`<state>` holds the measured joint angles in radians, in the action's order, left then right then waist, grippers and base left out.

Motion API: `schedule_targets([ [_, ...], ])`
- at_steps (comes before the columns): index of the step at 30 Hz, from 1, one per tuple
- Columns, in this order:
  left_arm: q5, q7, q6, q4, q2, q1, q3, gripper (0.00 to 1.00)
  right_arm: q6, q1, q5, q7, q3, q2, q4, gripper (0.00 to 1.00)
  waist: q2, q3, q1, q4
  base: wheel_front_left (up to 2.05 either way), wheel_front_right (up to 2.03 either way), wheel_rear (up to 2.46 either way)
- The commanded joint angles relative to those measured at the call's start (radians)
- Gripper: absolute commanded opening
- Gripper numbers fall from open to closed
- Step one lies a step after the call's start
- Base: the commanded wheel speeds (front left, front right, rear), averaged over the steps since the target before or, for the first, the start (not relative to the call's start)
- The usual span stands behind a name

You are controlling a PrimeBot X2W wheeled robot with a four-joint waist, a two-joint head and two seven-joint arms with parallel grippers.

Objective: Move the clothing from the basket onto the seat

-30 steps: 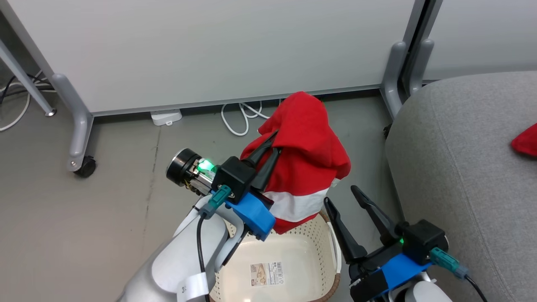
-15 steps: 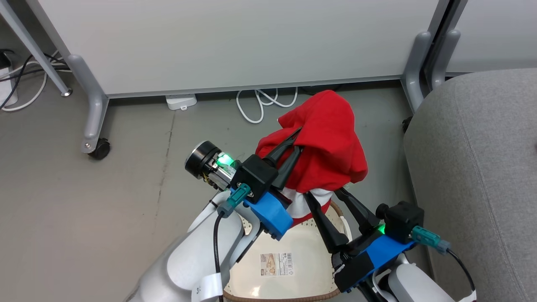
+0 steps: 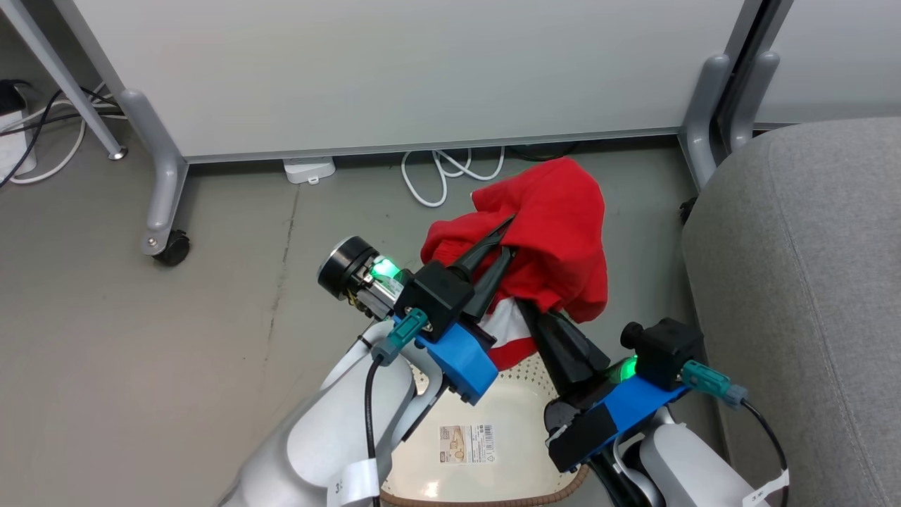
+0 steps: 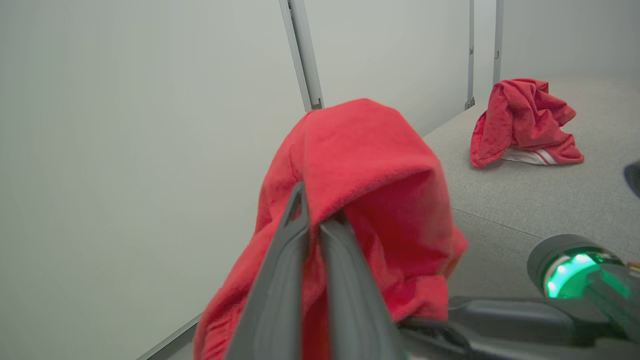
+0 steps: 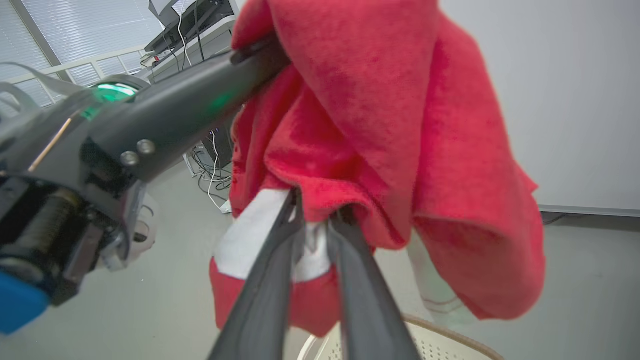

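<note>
Holding One Garment in Both Grippers Above the Basket

1. Left gripper (image 3: 508, 236) (image 4: 320, 210): the two dark fingers are drawn almost together. A fold of red cloth is pinched between them near the tips. The first garment (image 3: 556, 232) (image 4: 365, 165) (image 5: 380, 100) drapes over and past the fingertips like a hood.

2. Right gripper (image 3: 545, 320) (image 5: 317, 210): the fingers are narrowed to a slim gap. They clamp the lower part of the same garment, where its white panel meets the red. In the head view the tips are tucked under the overhanging red fold.

3. First garment: it hangs in the air between the two grippers, over the far end of the basket (image 3: 524, 394) (image 5: 450, 335). Its red lower hem hangs close to the brown rim; whether they touch cannot be told. It is apart from the seat (image 3: 809, 267) (image 4: 550, 200), on that cushion's left.

4. Basket: it stands on the grey floor (image 3: 141, 352) beneath both arms, just beside the seat. A paper label (image 3: 467, 443) lies on its bottom.

5. Second garment (image 4: 525, 120): it lies crumpled on top of the seat, well apart from the first. White striped trim shows at its lower edge.

6. Surroundings: a pale partition panel (image 3: 422, 70) stands beyond the basket, with white cables (image 3: 450, 172) looped at its foot.
</note>
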<state>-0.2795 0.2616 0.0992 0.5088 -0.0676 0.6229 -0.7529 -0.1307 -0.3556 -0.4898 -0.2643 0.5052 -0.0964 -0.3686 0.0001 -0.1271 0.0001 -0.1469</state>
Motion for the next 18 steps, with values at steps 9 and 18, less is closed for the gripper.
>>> schedule_targets([
  [9, 0.013, 0.005, 0.008, 0.003, 0.006, 0.005, 0.015, 0.0, 0.0, -0.014, 0.011, 0.0, -0.001, 0.0, 0.001, 0.0, -0.0001, -0.002, -0.0001, 0.003, 0.0, 0.0, 0.0],
  [18, 0.022, 0.005, 0.014, 0.005, 0.009, 0.002, 0.025, 0.0, 0.0, -0.006, 0.014, 0.0, -0.008, -0.002, 0.004, 0.0, -0.0001, -0.001, -0.0001, 0.004, 0.0, 0.0, 0.0],
])
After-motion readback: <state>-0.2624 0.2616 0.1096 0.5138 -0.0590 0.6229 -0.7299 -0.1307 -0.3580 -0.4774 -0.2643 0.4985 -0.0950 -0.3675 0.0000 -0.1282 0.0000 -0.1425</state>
